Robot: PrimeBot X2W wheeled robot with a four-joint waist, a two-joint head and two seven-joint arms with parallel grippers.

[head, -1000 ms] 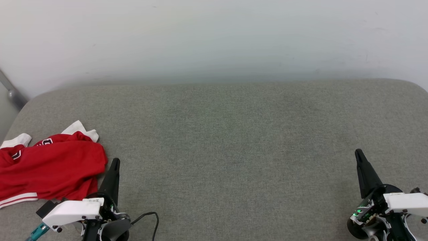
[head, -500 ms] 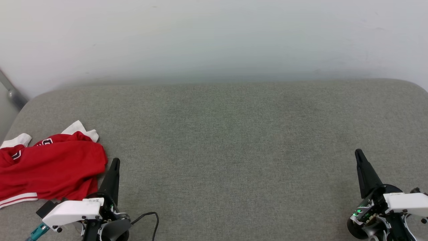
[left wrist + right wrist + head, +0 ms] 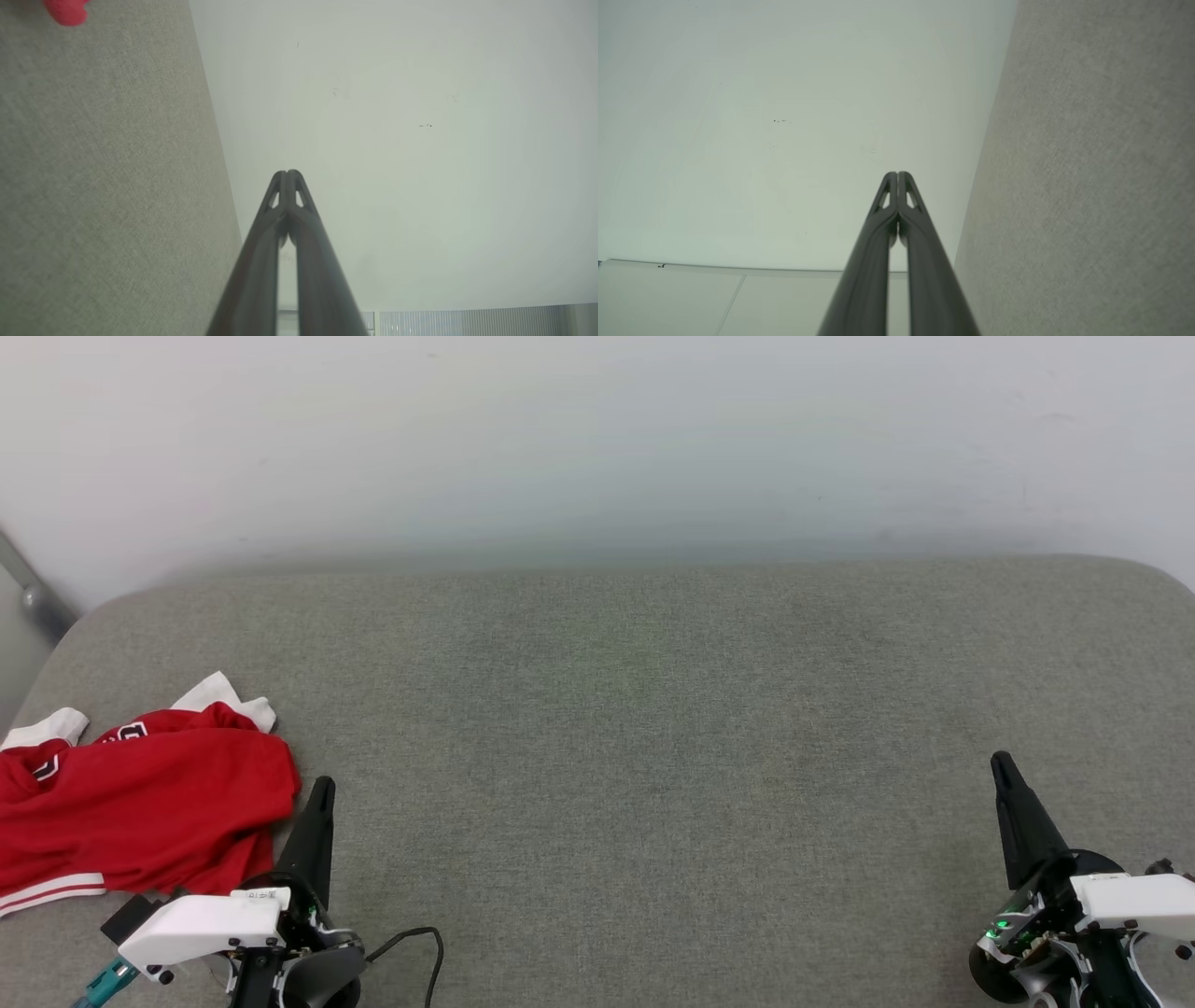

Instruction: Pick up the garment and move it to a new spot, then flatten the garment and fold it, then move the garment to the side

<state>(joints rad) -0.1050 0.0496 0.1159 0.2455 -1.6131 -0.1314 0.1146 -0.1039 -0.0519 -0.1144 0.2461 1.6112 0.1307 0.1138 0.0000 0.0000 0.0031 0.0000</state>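
Two grippers sit low at the near edge of a grey cushion [image 3: 653,728], both pressed together and empty. The left gripper [image 3: 318,798] is just beside the crumpled red shirt [image 3: 140,803] at near left, probably placed to lift it. The right gripper [image 3: 1006,784] waits at far right.

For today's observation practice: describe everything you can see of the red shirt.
The shirt is red soft cloth with white sleeves, a red-white striped hem and partly hidden black, white-edged lettering. It lies crumpled on the grey cushion at its near left corner, running off the picture's edge. The shut left tool stands beside it; contact is unclear.
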